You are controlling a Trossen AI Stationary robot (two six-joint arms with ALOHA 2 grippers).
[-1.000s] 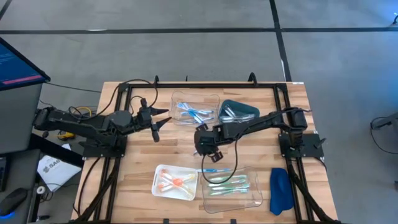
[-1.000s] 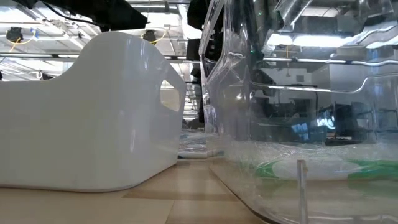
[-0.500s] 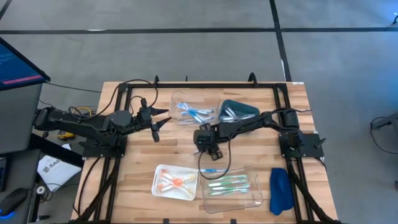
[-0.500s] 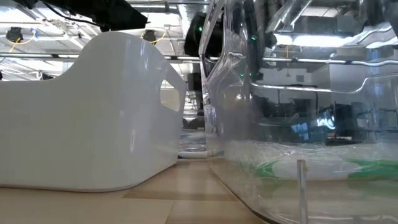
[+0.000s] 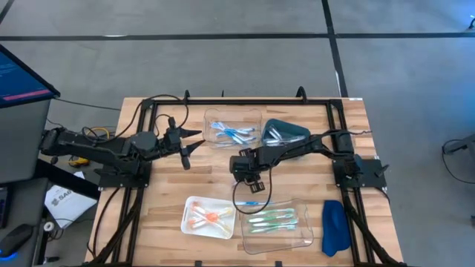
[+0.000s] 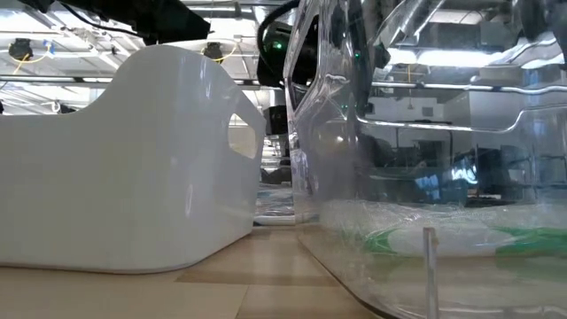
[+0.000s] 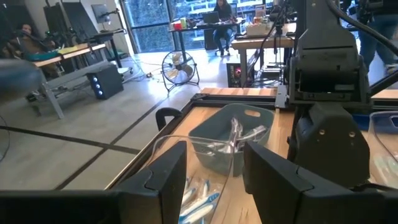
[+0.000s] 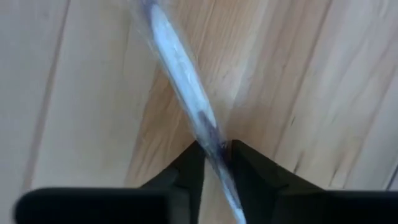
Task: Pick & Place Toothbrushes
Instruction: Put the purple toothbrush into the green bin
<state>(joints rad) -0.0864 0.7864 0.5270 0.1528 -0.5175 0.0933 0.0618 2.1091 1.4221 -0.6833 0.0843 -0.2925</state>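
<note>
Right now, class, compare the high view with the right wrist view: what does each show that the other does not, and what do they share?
Only the high view shows the whole table, the trays of toothbrushes, the blue cloth and the left gripper, open, waiting left of the clear tray. Only the right wrist view shows the right gripper shut on a wrapped toothbrush. Both show the wooden tabletop beneath the right gripper.

glossy clear plastic tray (image 5: 277, 233), wood table (image 5: 171, 189)

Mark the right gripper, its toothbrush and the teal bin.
right gripper (image 8: 214, 155), right wrist view, between the fingertips.
toothbrush (image 8: 180, 68), right wrist view, mid shaft.
teal bin (image 5: 297, 133), high view, right rim.
</note>
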